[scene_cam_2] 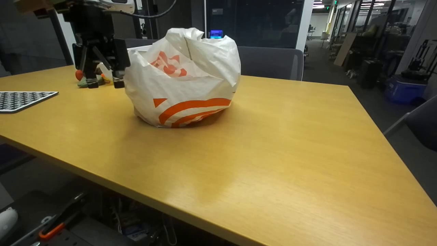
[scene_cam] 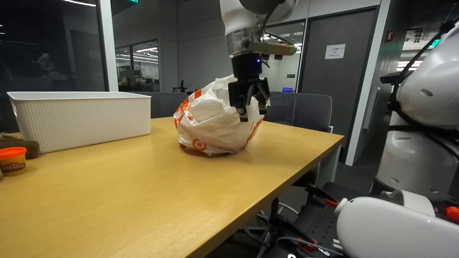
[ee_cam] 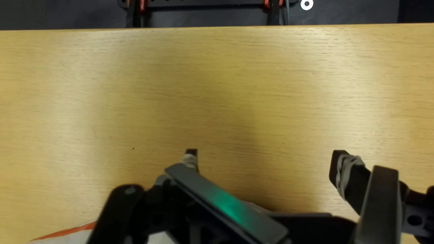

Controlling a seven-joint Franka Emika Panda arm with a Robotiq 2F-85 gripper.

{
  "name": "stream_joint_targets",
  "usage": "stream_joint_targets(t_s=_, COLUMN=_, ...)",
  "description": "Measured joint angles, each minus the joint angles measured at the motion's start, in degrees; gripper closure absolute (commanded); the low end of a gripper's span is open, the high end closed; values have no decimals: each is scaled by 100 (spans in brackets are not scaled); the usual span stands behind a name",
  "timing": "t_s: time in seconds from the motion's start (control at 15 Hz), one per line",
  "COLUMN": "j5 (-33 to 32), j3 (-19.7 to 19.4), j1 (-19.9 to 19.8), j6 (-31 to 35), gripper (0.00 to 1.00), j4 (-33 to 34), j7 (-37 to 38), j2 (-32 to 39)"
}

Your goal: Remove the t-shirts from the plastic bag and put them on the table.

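A white plastic bag with red-orange markings stands crumpled on the table in both exterior views [scene_cam: 211, 123] [scene_cam_2: 187, 82]. A small part of the bag [ee_cam: 76, 235] shows at the bottom left of the wrist view. The t-shirts are hidden; none shows in any view. My gripper [scene_cam: 253, 112] is open with nothing between its fingers. It points down beside the bag, at about the height of the bag's upper half, as an exterior view [scene_cam_2: 105, 82] also shows. In the wrist view the spread fingertips [ee_cam: 266, 159] are over bare wooden table [ee_cam: 220, 84].
A white ribbed bin [scene_cam: 86, 120] stands on the table, with a Play-Doh tub [scene_cam: 13, 163] and a brown item [scene_cam: 30, 147] near it. A black-and-white patterned board [scene_cam_2: 25, 100] lies on the table. Dark chairs [scene_cam: 301, 111] stand behind. The table edge [ee_cam: 217, 27] crosses the wrist view.
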Motion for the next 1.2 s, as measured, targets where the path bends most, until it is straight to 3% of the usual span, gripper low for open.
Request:
stream_joint_targets(t_s=0.47, j5=-713, j3=5, j1=-90, j6=282, gripper=0, j4=776, j7=814, j2=-47)
stream_joint_targets(t_s=0.73, j5=-767, j3=-34, j1=-261, j6=292, gripper=0, j4=1197, j7=1445, j2=5)
stream_joint_targets(t_s=1.07, j5=-771, j3=-109, j1=-408, j6=350, gripper=0, j4=1088, j7=2033, j2=267)
stream_joint_targets(t_s=1.2, j5=-953, j3=-161, j1=-503, j6=660, gripper=0, j4=978, j7=2297, j2=324)
